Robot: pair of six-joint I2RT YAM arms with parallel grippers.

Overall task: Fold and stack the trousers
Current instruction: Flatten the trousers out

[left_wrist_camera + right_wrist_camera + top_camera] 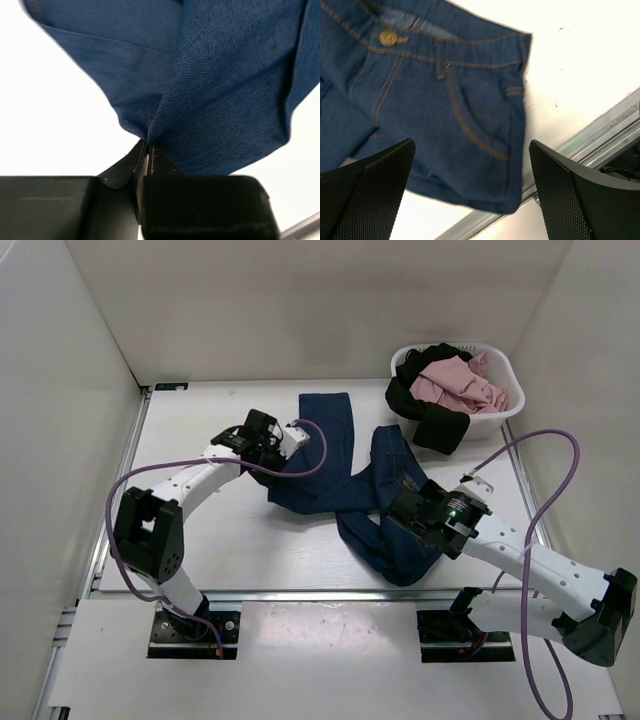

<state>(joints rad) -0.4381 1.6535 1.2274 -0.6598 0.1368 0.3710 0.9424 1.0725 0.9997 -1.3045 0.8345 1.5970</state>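
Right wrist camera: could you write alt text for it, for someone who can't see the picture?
The waist end of dark blue, orange-stitched jeans lies on a white table, showing a brass button and a front pocket. The right gripper has its two black fingers spread wide at the bottom corners, holding nothing.

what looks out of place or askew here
The trousers lie twisted, legs bent apart instead of flat, one fold pinched in the left gripper. A black garment hangs over the basket rim toward the table.
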